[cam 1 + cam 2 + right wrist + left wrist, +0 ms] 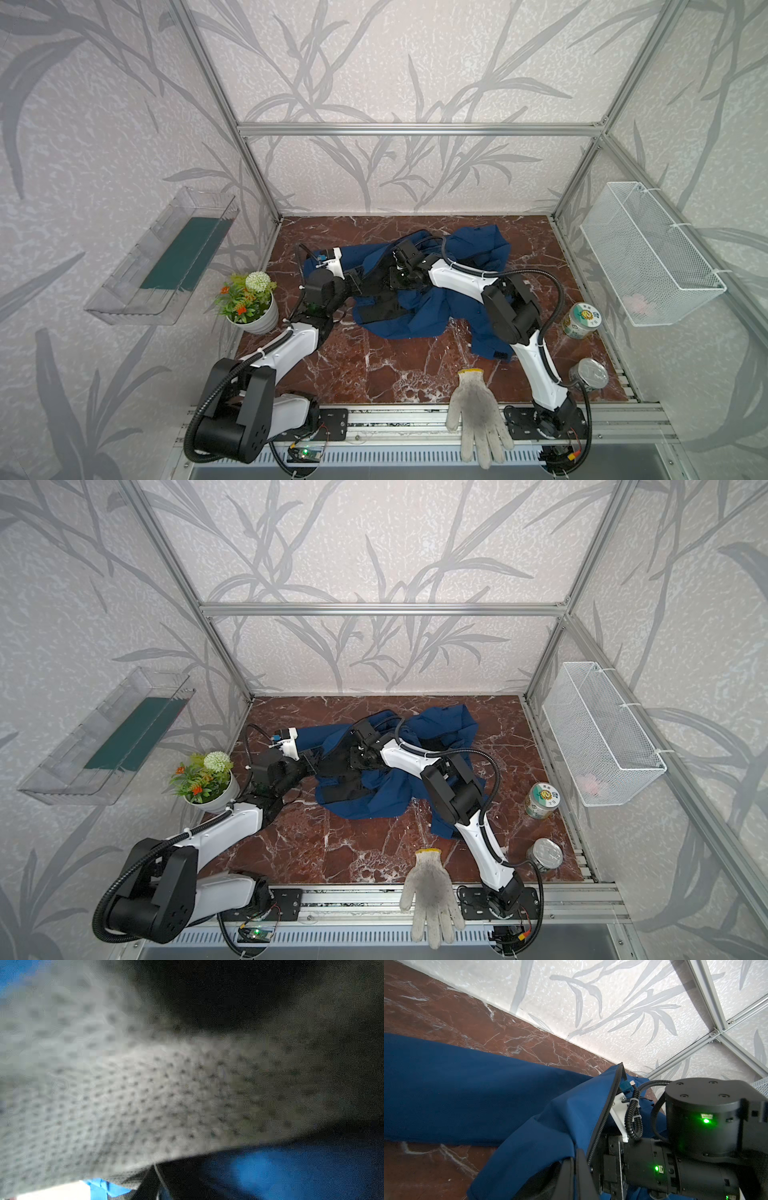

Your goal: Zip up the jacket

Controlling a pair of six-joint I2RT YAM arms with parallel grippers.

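jacket (432,307) crumpled, unzipped; left gripper (574,1161) pinching its zipper edge (605,1113); right gripper (392,280) jaws: cannot tell

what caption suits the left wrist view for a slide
Left gripper clamps the navy jacket beside its open black zipper edge

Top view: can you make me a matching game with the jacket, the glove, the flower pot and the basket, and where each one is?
Things: 1 jacket; 2 glove; 3 flower pot; 4 basket.
Places: A hung up high at the right, off the table; B middle of the table; C table's left edge; D table's front edge, fingers hanging off.
Pairs: 1-B, 2-D, 3-C, 4-A.
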